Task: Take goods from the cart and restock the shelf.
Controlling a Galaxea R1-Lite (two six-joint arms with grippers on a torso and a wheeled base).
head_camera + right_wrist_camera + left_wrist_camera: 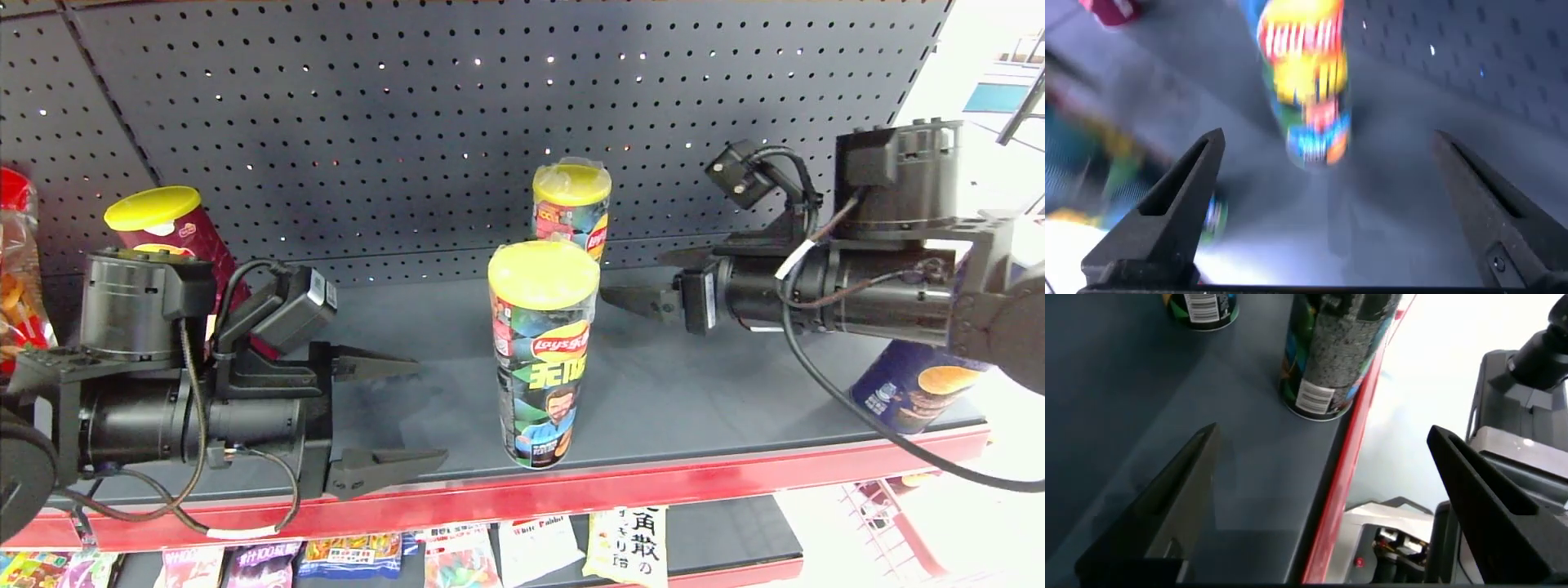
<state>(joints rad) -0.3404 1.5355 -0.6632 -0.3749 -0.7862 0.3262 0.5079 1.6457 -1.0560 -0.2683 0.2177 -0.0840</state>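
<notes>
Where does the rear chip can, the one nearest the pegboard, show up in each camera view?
Head view: the rear chip can stands mid-picture, behind the front can.
Left wrist view: base of the rear chip can, cut by the frame, beyond the front can.
Right wrist view: blurred, ahead of the right gripper.
Shared landmark: the grey shelf board under it.

Both arms are matte black with cylindrical wrist housings. The left gripper, lower left, and right gripper, right of centre, have tapered, wedge-shaped black fingers. Each wrist has a boxy black camera. Black cables run alongside, with white tags.
</notes>
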